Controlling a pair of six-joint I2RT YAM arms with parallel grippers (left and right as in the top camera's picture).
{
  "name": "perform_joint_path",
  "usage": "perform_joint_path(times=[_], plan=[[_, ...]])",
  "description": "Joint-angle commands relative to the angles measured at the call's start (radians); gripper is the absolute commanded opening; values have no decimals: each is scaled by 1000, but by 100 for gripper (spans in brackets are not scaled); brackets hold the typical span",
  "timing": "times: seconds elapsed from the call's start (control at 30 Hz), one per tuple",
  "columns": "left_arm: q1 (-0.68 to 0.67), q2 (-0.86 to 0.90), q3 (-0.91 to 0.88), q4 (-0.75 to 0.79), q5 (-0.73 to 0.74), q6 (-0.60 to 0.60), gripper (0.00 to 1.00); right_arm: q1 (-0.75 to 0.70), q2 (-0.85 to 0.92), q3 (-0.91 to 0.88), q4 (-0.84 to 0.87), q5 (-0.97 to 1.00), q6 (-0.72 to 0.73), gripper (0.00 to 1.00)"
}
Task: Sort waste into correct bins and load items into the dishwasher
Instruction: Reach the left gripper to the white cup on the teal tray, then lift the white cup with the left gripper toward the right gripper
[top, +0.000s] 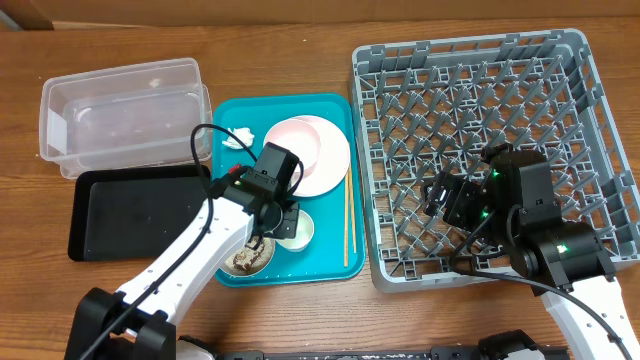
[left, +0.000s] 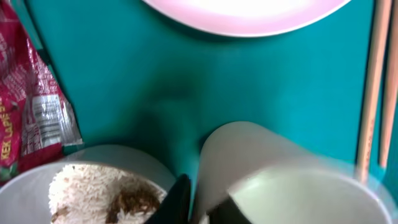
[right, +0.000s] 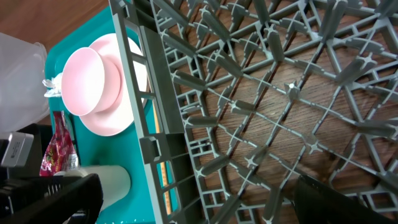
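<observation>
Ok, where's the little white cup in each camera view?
Overhead: the cup is at lower centre of the picture.
Left wrist: cup fills the bottom right, blurred.
Right wrist: cup at bottom left, beside the rack wall.
Shared landmark: the teal tray beneath it, in all three views.

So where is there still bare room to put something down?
The black tray and clear tub look bare, as does the upper half of the grey rack. The teal tray is crowded: plate, cup, rice bowl, chopsticks, wrapper.
</observation>
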Motion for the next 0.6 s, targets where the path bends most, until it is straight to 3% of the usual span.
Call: perform_joint_path(times=[0.0, 0.1, 0.3, 0.43, 0.57], plan=[[-5, 5, -3, 21, 16, 5, 4, -6, -2, 32, 2, -4, 4, 100], [-5, 4, 0, 11, 29, 5, 4, -6, -2, 32, 2, -4, 4, 100], [49, -41, 179, -183, 147, 6, 4, -6, -2, 32, 10, -15, 5, 100], [121, -92, 286, -210, 431, 72, 4, -6, -4, 32, 74, -175, -42, 100], [192, -116, 333, -173, 825, 135, 4, -6, -10, 32, 215, -523, -175, 94]])
